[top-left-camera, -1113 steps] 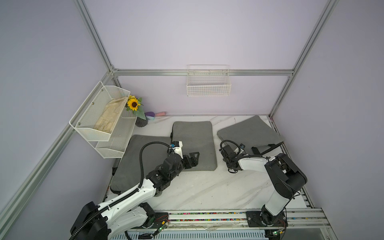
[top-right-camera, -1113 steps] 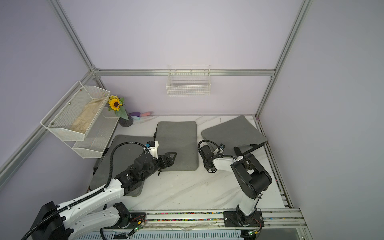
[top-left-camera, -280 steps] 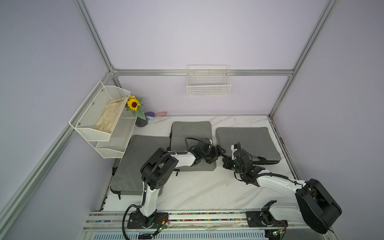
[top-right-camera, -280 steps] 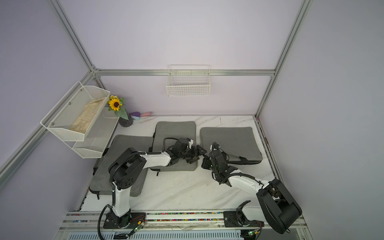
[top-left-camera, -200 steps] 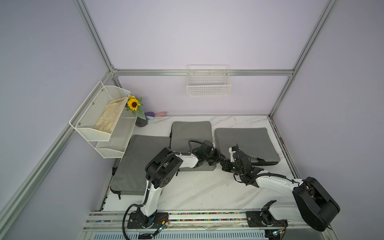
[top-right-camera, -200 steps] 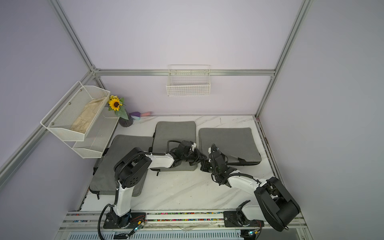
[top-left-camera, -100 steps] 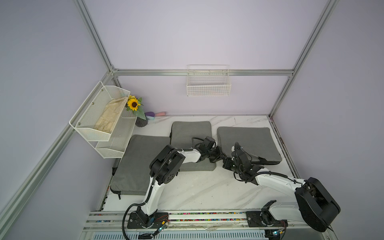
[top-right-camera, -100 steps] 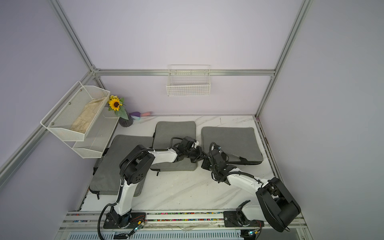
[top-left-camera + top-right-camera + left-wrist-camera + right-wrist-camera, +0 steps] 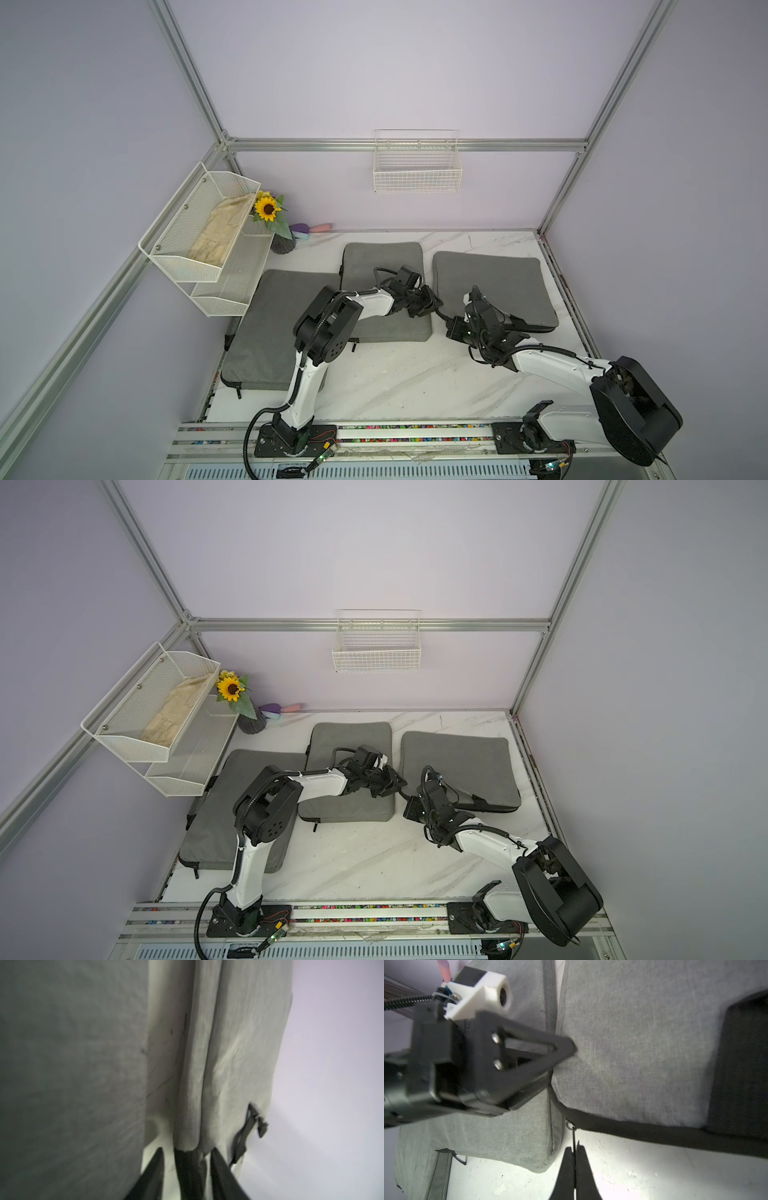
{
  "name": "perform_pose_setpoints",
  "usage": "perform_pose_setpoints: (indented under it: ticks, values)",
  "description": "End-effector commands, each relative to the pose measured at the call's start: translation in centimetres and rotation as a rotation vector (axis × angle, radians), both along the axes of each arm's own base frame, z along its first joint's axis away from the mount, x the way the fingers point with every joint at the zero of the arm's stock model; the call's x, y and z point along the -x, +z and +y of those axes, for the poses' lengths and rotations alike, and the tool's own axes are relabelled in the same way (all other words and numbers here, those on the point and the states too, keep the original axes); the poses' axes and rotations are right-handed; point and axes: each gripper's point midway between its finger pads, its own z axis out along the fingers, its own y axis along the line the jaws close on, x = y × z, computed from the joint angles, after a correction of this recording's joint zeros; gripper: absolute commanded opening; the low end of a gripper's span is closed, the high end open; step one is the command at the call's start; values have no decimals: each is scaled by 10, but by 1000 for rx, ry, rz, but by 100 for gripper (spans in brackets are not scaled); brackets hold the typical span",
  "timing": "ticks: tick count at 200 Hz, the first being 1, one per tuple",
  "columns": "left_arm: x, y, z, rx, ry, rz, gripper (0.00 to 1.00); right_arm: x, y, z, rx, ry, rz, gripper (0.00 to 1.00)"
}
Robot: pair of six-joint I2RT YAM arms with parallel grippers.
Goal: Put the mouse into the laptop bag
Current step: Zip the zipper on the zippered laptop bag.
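Observation:
Three grey laptop bags lie on the white marble table. The right-hand laptop bag (image 9: pixel 490 282) (image 9: pixel 457 762) (image 9: pixel 643 1043) shows a black band along its front edge. My right gripper (image 9: pixel 574 1151) (image 9: pixel 453 326) sits at that bag's front left corner, shut on the thin zipper pull (image 9: pixel 573 1136). My left gripper (image 9: pixel 187 1153) (image 9: pixel 434 306) (image 9: pixel 398 785) reaches in from the left to the same corner. Its jaws stand open, the bag's dark corner edge loose between them. The mouse is out of view.
The middle bag (image 9: pixel 384 286) (image 9: pixel 72 1064) lies under my left forearm, and a larger bag (image 9: pixel 274 332) lies at the left. A white wire shelf (image 9: pixel 199 232) and a sunflower vase (image 9: pixel 282 243) fill the back left corner. A wire basket (image 9: pixel 417 166) hangs on the back wall.
My left gripper has narrowed around the right bag's corner. The right gripper stays shut on the zipper pull, and both arms have clearly moved.

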Motion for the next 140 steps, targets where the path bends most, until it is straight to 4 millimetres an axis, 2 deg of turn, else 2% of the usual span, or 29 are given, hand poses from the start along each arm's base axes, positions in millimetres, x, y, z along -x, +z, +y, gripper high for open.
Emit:
perform_pose_setpoints:
  ticks: [1,9,24,51,73,96,116,124,133,140]
  values:
    - [-27,12,21,-52,112,-75,67,1,2,6,-29,38,-23,0]
    - [-24,10,22,-52,116,-73,71,0,3,7,-30,33,-27,0]
    - [-23,6,21,-34,115,-63,71,-2,3,5,-27,13,-26,0]
    - [-18,3,2,3,67,-39,70,-4,3,2,-26,-8,-32,0]
    - [-2,-2,-7,-15,60,-19,74,-8,4,-2,-7,-35,-33,0]
    - [15,-3,-21,-1,36,5,73,-13,9,-2,-18,-60,-39,0]
    - [27,-4,-30,2,18,18,61,-16,15,-1,-20,-66,-54,0]
    - [28,-4,-30,-1,22,21,49,-17,16,-2,-19,-70,-56,0]
    - [27,-5,-29,-10,33,21,31,-16,16,-5,-14,-82,-53,0]
    - [25,-7,-25,-32,42,25,21,-15,15,-8,-8,-98,-46,0]
